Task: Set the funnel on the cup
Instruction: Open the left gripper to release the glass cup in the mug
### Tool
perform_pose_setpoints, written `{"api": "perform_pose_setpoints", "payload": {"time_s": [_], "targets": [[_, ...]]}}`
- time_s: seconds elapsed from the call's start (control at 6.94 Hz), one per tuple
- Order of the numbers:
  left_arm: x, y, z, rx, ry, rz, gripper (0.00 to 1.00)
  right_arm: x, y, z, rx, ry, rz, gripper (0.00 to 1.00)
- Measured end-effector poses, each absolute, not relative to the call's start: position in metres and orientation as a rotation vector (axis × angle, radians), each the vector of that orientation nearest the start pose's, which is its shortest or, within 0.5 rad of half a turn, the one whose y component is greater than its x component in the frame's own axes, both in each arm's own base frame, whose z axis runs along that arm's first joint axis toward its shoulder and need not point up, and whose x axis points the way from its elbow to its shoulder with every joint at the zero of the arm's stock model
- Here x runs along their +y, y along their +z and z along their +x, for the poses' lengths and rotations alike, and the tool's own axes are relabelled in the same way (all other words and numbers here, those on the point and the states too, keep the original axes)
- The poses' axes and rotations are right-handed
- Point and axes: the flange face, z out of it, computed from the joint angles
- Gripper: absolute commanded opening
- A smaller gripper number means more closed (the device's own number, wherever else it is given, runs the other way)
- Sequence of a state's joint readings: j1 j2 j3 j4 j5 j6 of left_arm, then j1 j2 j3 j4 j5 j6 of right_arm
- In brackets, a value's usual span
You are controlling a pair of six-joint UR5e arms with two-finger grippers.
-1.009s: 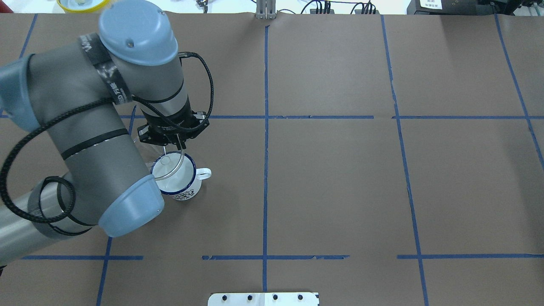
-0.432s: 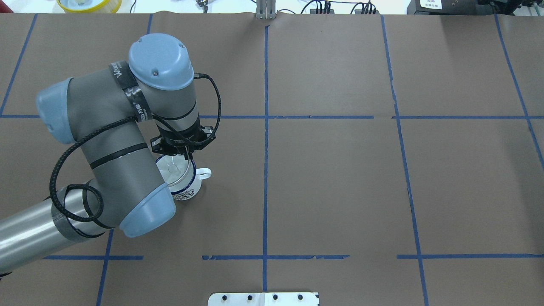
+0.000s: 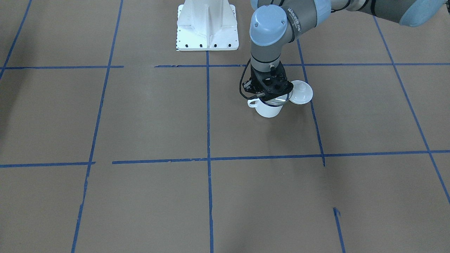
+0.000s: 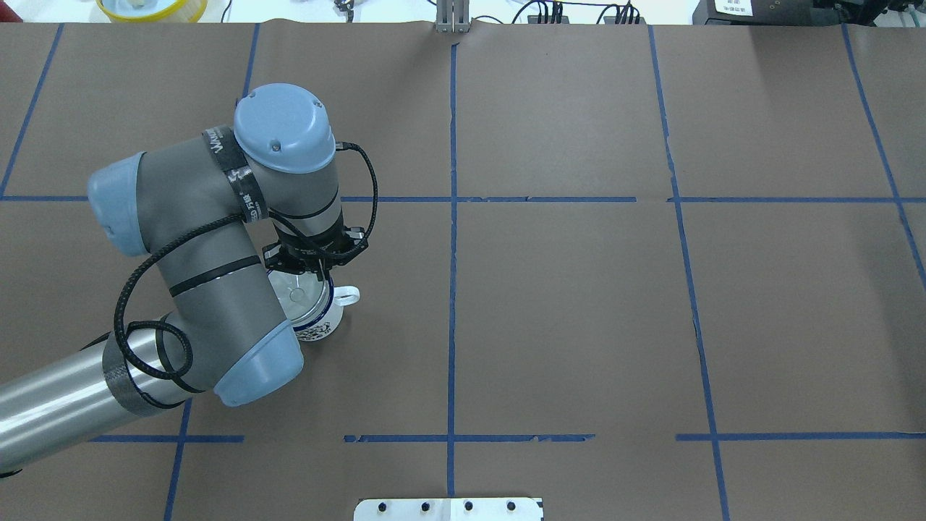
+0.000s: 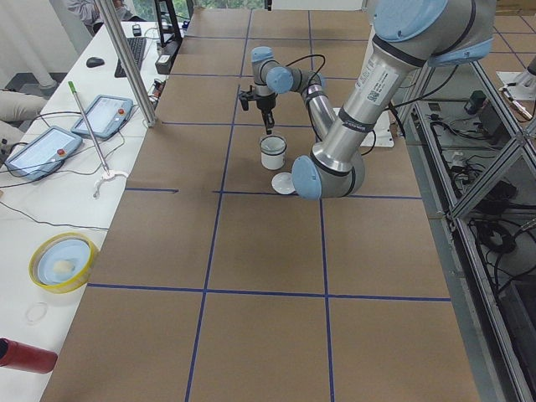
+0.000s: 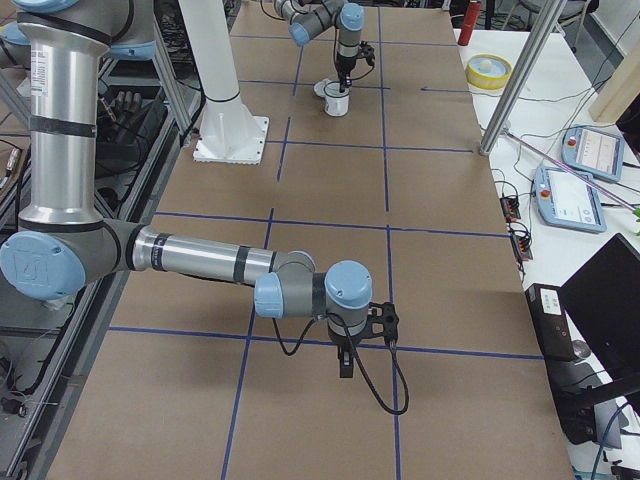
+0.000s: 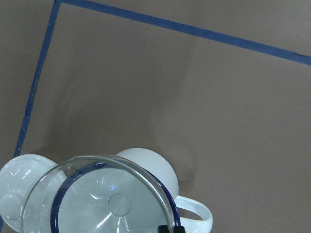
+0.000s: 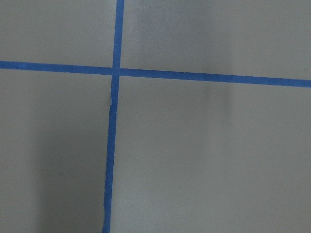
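While the left gripper (image 4: pixel 318 272) hangs over the cup (image 3: pixel 268 110), its fingers are drawn in close, pinching the rim of the funnel (image 7: pixel 104 201) on the side toward the cup's handle. The right gripper (image 6: pixel 345 362) idles low over the table (image 4: pixel 579 304) near the robot's right end. It is spread open.

- Position: the cup stands in the robot's left half of the table, roughly midway between the robot's edge and the operators' edge. The funnel bowl is over its mouth, spout pointing down inside.
- Wrist view: the clear rim does not sit concentric with the dark blue rim; it looks shifted to one side. Seated or just above: cannot tell.

Risks, as judged:
- Release while off-centre: the bowl, about mug-wide, may catch one lip, tilt, and slide off toward the white lid (image 3: pixel 301 93) just beside the cup.
- Fingers opening against the mug wall may nudge the light mug or drag the funnel along.
- Further downward push could tip the cup.
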State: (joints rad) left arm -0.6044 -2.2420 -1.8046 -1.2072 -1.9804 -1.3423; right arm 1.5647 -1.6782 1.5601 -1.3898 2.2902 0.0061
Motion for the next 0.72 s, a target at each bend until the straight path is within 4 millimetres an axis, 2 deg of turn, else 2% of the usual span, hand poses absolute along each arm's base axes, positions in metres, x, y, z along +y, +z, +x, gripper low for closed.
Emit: {"api": "perform_pose_setpoints", "payload": {"time_s": [0.14, 0.29, 0.58, 0.72], "targets": [[-0.438, 0.215, 0.473, 0.653, -0.247, -0.15, 0.39, -0.449, 0.7, 0.065, -0.72, -0.023, 0.056, 1.0], [-0.436, 0.214, 0.472, 0.657, -0.245, -0.148, 0.99, -0.449, 0.7, 0.065, -0.72, -0.023, 0.056, 1.0], [-0.433, 0.208, 0.468, 0.682, -0.238, -0.135, 1.0, -0.449, 0.7, 0.065, -0.72, -0.023, 0.056, 1.0], [-0.429, 0.202, 0.454, 0.711, -0.219, -0.111, 1.0, -0.449, 0.7, 0.065, -0.72, -0.023, 0.056, 1.0]]}}
